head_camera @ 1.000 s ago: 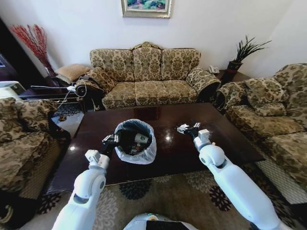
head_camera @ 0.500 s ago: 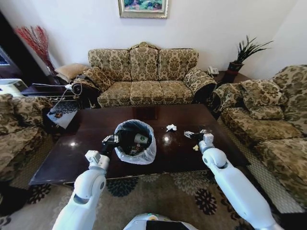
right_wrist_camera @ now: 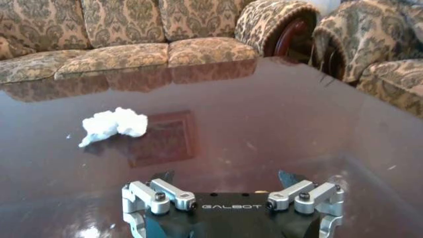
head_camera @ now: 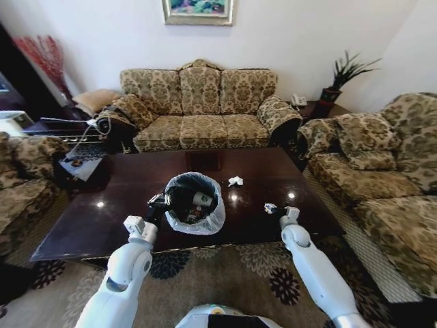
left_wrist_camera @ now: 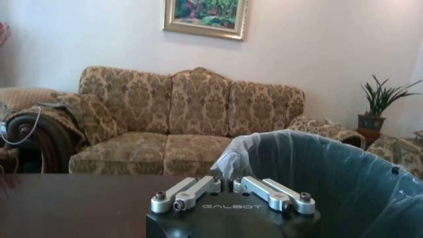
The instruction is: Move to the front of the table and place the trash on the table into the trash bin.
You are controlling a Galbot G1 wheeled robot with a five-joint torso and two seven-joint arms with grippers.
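Left gripper (head_camera: 158, 203), jaws clenched on the bag rim of the round dark plastic-lined trash bin (head_camera: 205, 223) on the glossy dark-brown wooden worktop (head_camera: 136, 184); right gripper (head_camera: 272, 208), jaws released, hovers near crumpled white paper (head_camera: 235, 181).

One table (head_camera: 130, 205), one trash bin (head_camera: 212, 220), two paper scraps (head_camera: 235, 181), three sofas (head_camera: 198, 109)

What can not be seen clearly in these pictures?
- Contents of the trash bin: too small in the head view; the bag wall hides them in the left wrist view.
- Small white scrap at the right gripper: too small to identify in the head view.
- Left gripper: its jaws' tips are hidden behind the bin's bag.
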